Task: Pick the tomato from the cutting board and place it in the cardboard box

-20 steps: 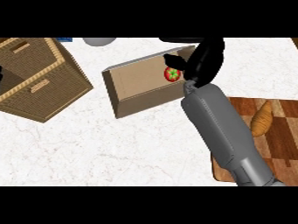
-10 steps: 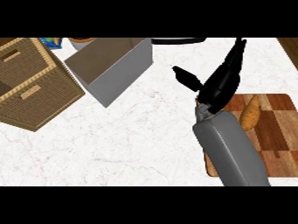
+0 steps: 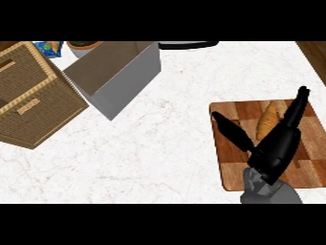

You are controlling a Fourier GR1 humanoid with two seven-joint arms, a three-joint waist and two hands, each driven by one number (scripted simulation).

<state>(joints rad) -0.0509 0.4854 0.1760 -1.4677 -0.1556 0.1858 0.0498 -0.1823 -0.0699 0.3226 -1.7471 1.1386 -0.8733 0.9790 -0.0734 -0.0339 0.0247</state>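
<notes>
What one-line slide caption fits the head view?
Open right robot hand above the cutting board beside a croissant; cardboard box stands apart.

No legible text, label, brand, number or sign found on any item. The blue packet (image 3: 49, 47) just beyond the wicker basket (image 3: 24, 95) carries coloured print (too small to read). The cardboard box (image 3: 116, 76) beside that basket shows plain faces.

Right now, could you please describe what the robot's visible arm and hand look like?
The right hand is matte black, with long, slim, tapering fingers and a separate thumb. It joins a grey forearm, rounded and smooth, at a slightly faceted wrist. No cables, markings or sleeves show.
</notes>
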